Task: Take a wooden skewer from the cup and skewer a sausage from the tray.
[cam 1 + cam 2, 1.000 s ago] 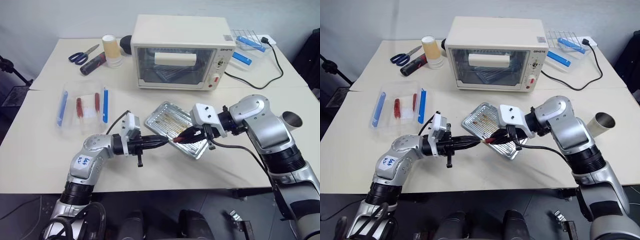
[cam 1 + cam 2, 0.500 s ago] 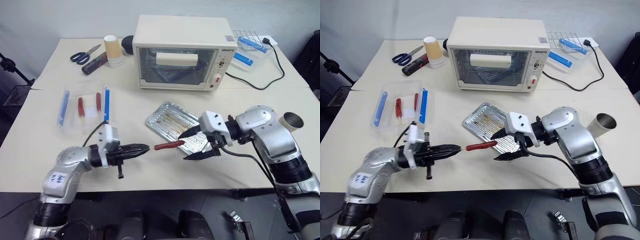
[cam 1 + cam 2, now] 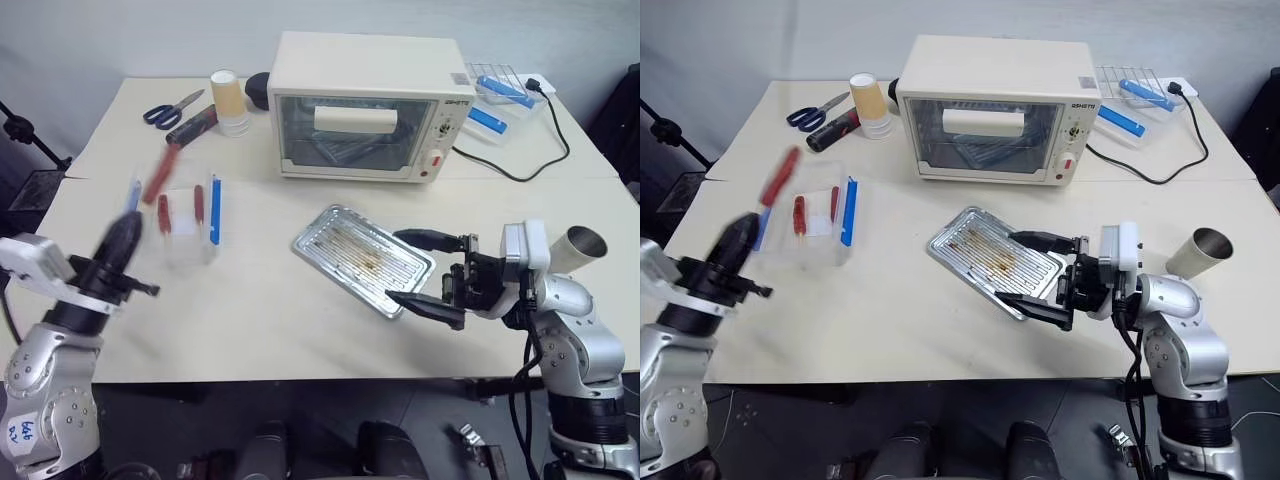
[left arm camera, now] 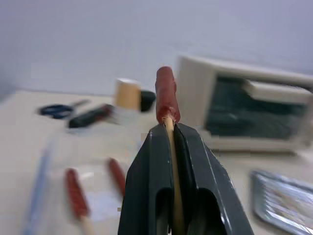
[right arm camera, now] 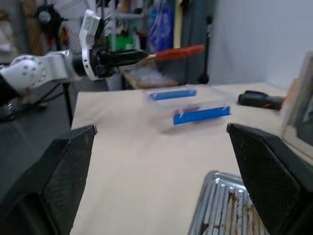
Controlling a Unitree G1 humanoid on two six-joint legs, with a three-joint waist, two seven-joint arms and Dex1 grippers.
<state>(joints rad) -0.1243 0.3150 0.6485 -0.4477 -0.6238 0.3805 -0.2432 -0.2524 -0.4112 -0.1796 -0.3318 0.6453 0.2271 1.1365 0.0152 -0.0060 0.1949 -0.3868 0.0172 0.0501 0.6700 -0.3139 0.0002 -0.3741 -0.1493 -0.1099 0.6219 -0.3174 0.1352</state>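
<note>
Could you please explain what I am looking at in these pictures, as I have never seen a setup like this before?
This is a two-armed humanoid robot at a table. Two pictures come from cameras in its head, looking down over its arms; the other two come from a camera on each wrist, looking along that hand's two black fingers.

On the table stand a small oven, a greasy metal tray, a steel cup, a clear plastic box, scissors and a paper cup.

The left hand is shut on a thin wooden skewer with a reddish sausage already pushed onto its tip, raised above the table's left side. The right hand is open and holds nothing, beside the tray.
</note>
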